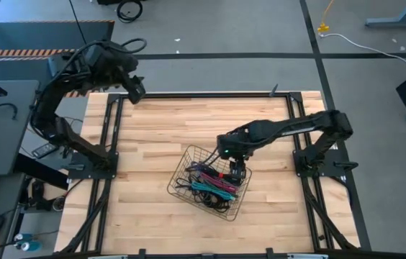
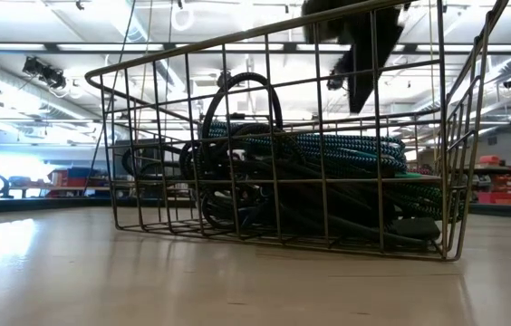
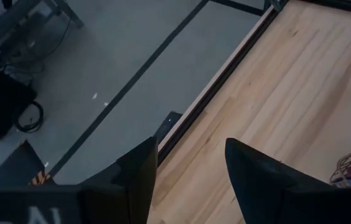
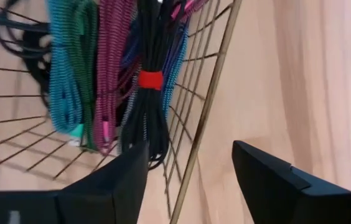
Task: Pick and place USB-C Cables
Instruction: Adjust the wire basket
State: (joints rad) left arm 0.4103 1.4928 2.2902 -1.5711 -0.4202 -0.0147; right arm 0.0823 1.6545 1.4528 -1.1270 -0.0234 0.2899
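Right fingers [image 4: 185, 180] stand parted and empty, straddling the basket [image 1: 181, 167] rim above the USB-C cables [image 1: 214, 183] piled inside, just right of worktop [image 1: 160, 122] centre. Move in over the cables and down, clear of the wire wall at 3 o'clock. Left fingers [image 3: 191, 180], also parted, wait at 11 o'clock, off the worktop edge.

Seen past the right gripper [image 4: 188, 180], its two dark fingers [image 4: 269, 183] spread apart with the brass-coloured rim of a wire mesh basket [image 4: 210, 106] running between them. Lying inside the basket, side by side: bundled USB-C cables [image 4: 107, 68] in teal, green, magenta, purple and black, the black bundle [image 4: 154, 43] bound by a red tie [image 4: 150, 79]. Beside the basket, pale wooden tabletop [image 4: 300, 74].
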